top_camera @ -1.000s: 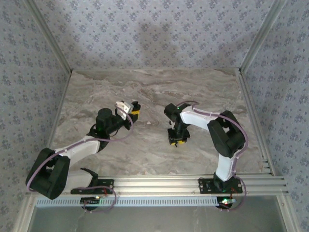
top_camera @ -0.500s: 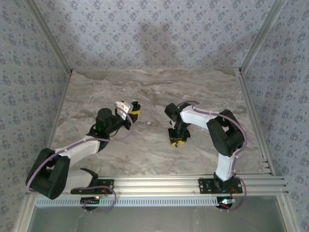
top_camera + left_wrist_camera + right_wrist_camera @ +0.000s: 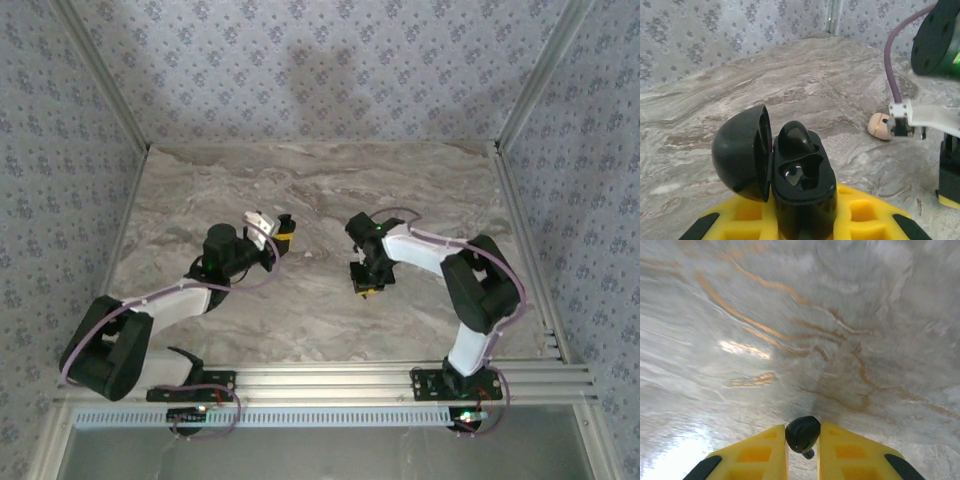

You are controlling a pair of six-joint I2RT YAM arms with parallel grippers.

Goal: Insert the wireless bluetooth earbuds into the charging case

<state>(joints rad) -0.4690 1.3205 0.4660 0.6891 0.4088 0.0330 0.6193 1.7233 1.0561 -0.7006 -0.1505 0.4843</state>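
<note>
Left jaws clamp the open charging case (image 3: 802, 200), one earbud (image 3: 795, 140) seated; right jaws pinch the second earbud (image 3: 802, 433); beige lump (image 3: 879, 126) beyond, on the bench (image 3: 740, 85).

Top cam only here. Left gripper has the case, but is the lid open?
Observer: Yes. On the left wrist view the charging case sits in the left gripper with its lid swung open to the left.
Operator: Anything loaded?
Observer: One earbud sits in the far slot; the near slot is empty.
Operator: Has the right gripper got the other one?
Observer: The right wrist view shows the right gripper closed on the second earbud, with the marble table behind it.
</note>
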